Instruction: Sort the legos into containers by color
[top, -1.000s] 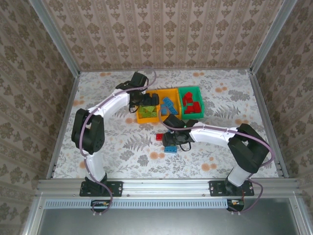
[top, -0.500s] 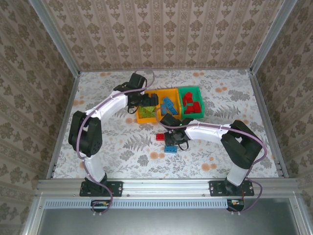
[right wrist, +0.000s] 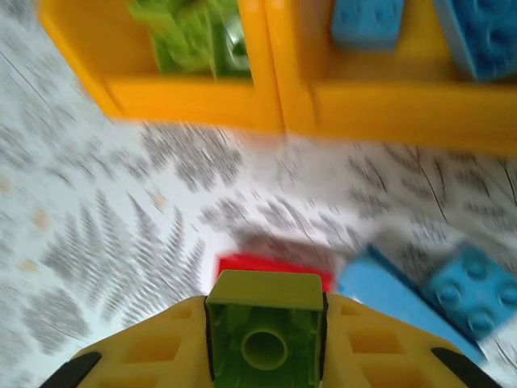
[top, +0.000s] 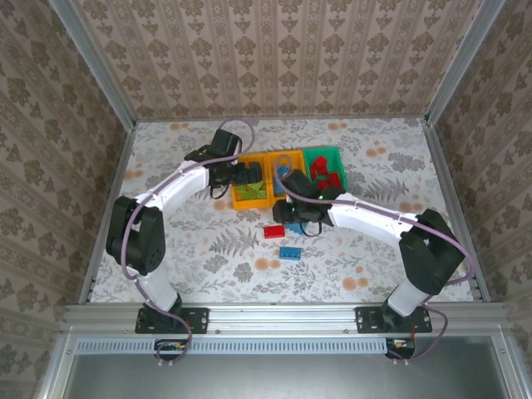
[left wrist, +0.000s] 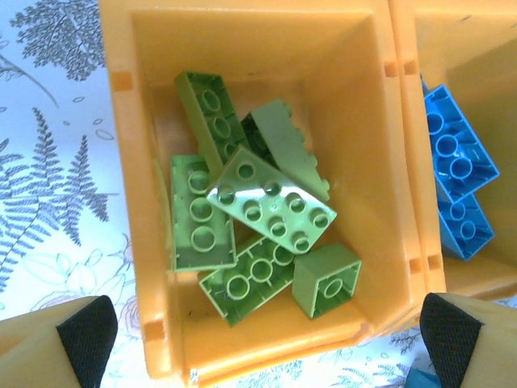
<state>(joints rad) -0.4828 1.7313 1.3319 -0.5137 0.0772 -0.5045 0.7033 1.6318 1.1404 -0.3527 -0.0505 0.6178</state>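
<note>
Lime brick [right wrist: 264, 301], hollow underside facing the wrist camera, long axis unclear, sits clenched in the right claw [right wrist: 264, 331] above the bench [right wrist: 97, 226], near one red brick [right wrist: 242, 265]. Six green bricks [left wrist: 271, 202] lie jumbled in one orange bin [left wrist: 129, 162], with the left claw [left wrist: 266, 333] spread wide above it.
</note>
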